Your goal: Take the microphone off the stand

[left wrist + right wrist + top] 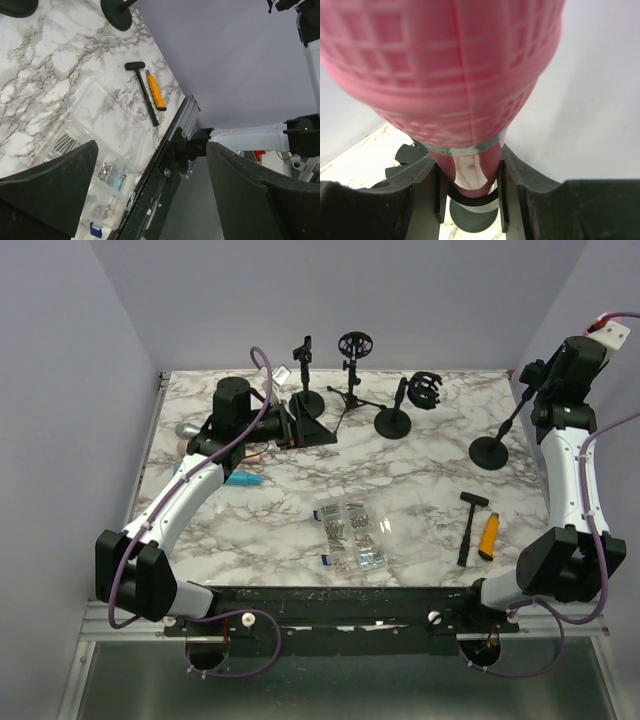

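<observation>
A pink microphone [445,75] with a mesh head fills the right wrist view, its handle sitting in the black clip ring [470,197] of its stand. My right gripper [470,165] is shut on the microphone's handle, one finger pressing on each side just above the clip. In the top view that gripper [540,380] sits high at the far right, over the stand's round base [488,452] and slanted pole; the microphone is mostly hidden there. My left gripper [300,427] rests open and empty at the back left; the left wrist view shows it [155,190] holding nothing.
Three other black stands line the back: a phone holder [307,370], a tripod with a shock mount [354,345] and a round-based one [395,420]. A clear box of screws [352,535], a hammer [468,525] and an orange tool [489,535] lie near the front.
</observation>
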